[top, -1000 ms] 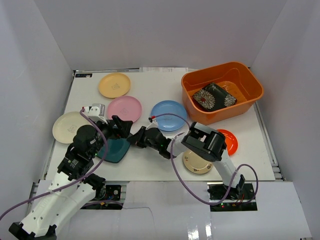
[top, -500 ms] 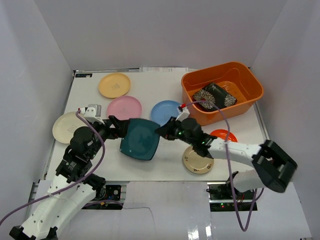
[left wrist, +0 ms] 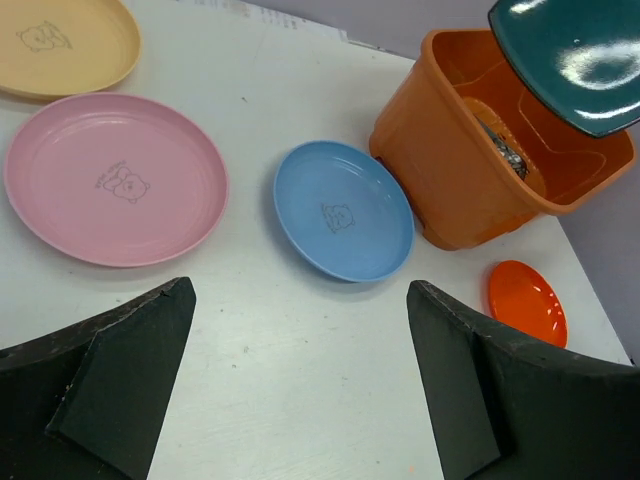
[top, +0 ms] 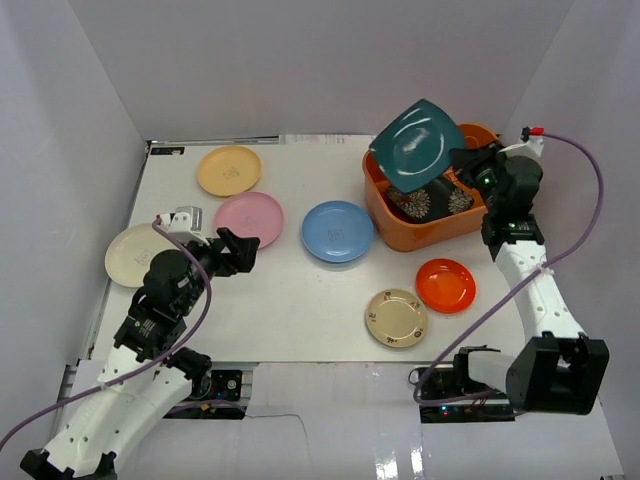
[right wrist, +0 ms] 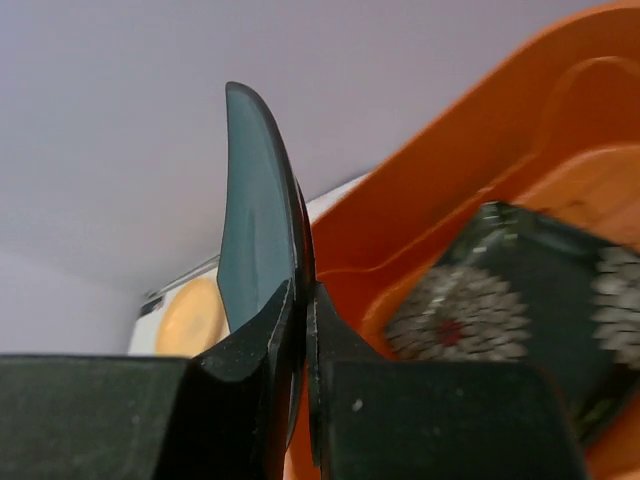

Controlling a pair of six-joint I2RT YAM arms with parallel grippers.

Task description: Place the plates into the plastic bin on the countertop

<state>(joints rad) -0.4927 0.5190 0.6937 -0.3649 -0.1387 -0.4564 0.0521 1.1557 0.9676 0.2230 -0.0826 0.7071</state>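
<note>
Presently the right hand (top: 463,160) is closed on the edge of the dark teal plate (top: 418,147), its two fingers pinching the rim. The plate is held tilted above the far-left part of the orange plastic bin (top: 430,232); whether its lower edge touches the bin's rim cannot be judged from these views. The square black floral plate (top: 430,197) lies inside the bin, leaning against the bottom.

The left hand (top: 238,250) is well left of the bin, fingers spread wide and holding nothing.

On the white counter (top: 300,300), the blue plate (top: 338,231) lies just left of the bin. The pink plate (top: 248,218), yellow plate (top: 229,170) and cream plate (top: 138,254) lie farther left of it. The red-orange plate (top: 445,285) lies in front of the bin, and the beige plate (top: 396,318) lies nearer still.
</note>
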